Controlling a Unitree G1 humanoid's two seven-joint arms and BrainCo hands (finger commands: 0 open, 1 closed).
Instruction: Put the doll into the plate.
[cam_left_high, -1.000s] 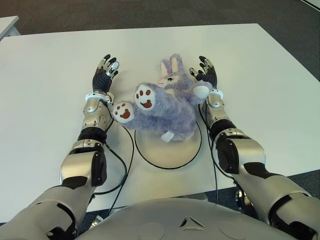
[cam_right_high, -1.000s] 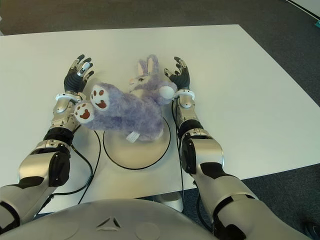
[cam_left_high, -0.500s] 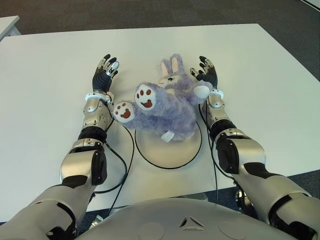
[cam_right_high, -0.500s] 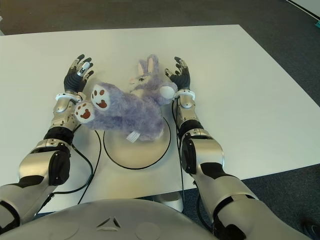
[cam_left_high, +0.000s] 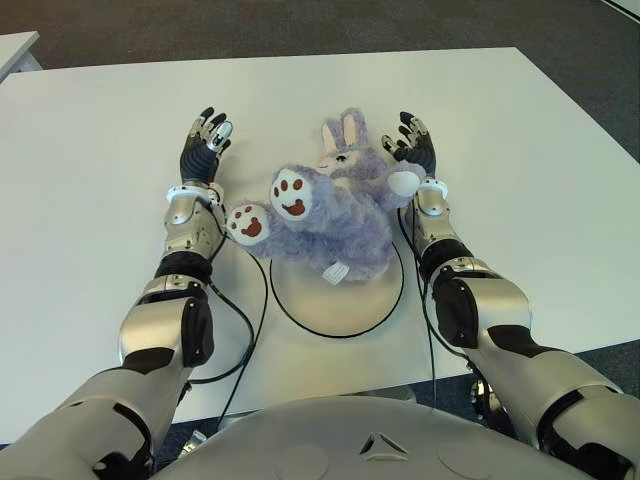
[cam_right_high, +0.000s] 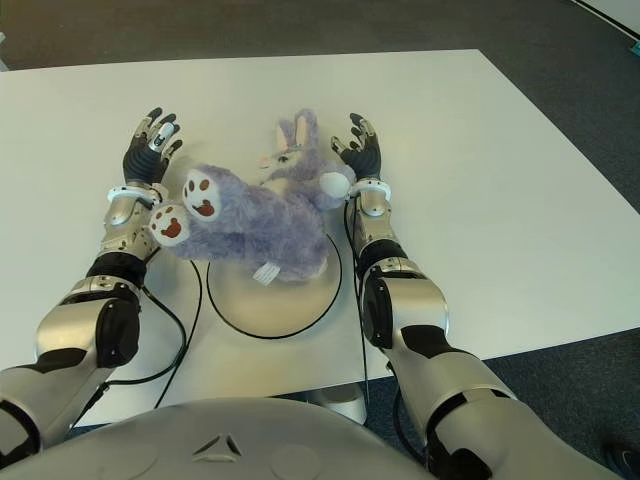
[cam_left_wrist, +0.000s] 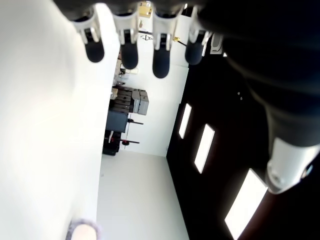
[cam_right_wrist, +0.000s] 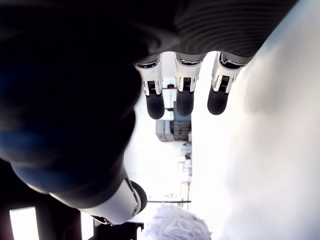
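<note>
Doll (cam_left_high: 325, 215) lay on its back over the far rim of the plate (cam_left_high: 340, 310), near the table's (cam_left_high: 520, 170) middle | left hand (cam_left_high: 201, 152) spread, empty, left of doll | right hand (cam_left_high: 414, 148) spread, empty, beside its paw

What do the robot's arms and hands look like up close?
Both arms are silver metal shells with black joint sections and thin black cables trailing beside them. The left hand and right hand are black with silver knuckles, dark rubbery fingertips and a white band at each wrist.
</note>
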